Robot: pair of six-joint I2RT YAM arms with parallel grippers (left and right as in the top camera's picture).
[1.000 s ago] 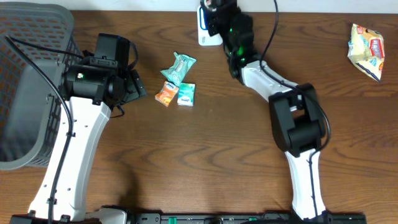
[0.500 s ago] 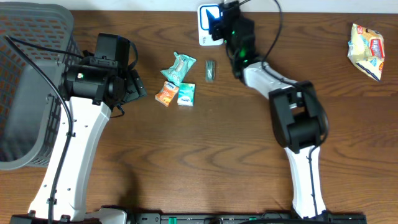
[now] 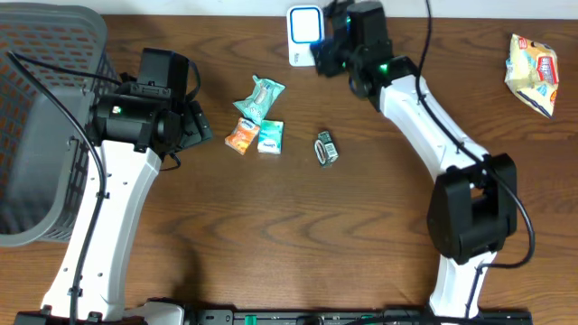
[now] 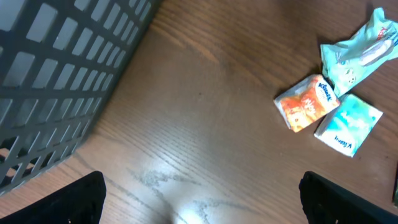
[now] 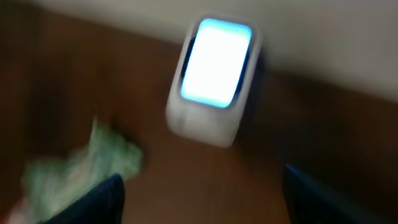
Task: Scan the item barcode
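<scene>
The barcode scanner [image 3: 305, 33], a white block with a lit blue screen, stands at the table's back edge; in the blurred right wrist view the scanner [image 5: 214, 81] sits just ahead of my fingers. A small dark green item [image 3: 326, 148] lies loose on the wood in front of it. My right gripper [image 3: 327, 56] hovers beside the scanner, open [image 5: 202, 196] with nothing between its fingers. My left gripper [image 3: 200, 126] stands open [image 4: 199, 202] over bare wood, left of the orange tissue pack [image 4: 308, 102], the teal pack [image 4: 348, 124] and the mint green wrapper [image 4: 360, 53].
A grey mesh basket [image 3: 45, 117] fills the left end of the table and shows as a wall [image 4: 56, 87] in the left wrist view. A yellow snack bag [image 3: 533, 72] lies at the far right.
The small dark green item left my right gripper and has come to rest lower on the table. The right gripper has opened wider and swung right of the scanner. Left arm unmoved.
</scene>
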